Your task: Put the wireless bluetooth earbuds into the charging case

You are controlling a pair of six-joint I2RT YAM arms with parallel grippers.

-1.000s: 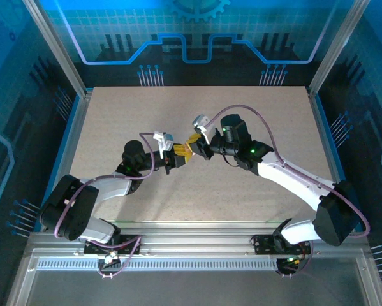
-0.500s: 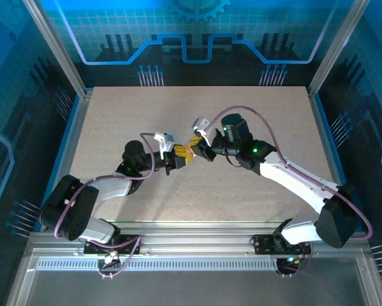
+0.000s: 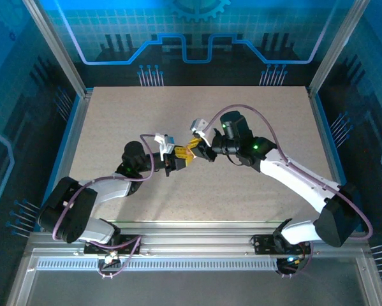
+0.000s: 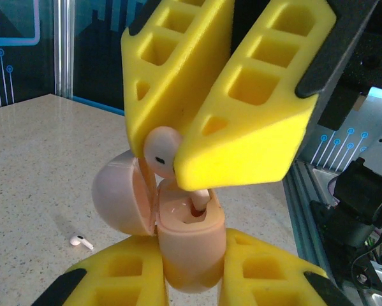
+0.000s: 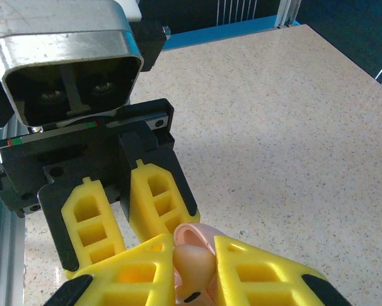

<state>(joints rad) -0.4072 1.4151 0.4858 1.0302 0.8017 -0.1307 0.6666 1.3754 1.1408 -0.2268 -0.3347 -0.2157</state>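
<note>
My left gripper is shut on the pale pink charging case, held upright above the table with its lid swung open to the left. From above, my right gripper is shut on one pink earbud; the earbud's stem dips into a slot of the case. In the right wrist view the earbud sits between my right fingers, over the case lid, facing my left gripper. A second earbud lies on the table. The grippers meet mid-table.
The speckled beige table is framed by aluminium rails and blue-lit walls. The loose earbud lies left of the held case in the left wrist view. Both arms reach inward from the near edge.
The two grippers have stayed close together at mid-table. Both holds are unchanged.
</note>
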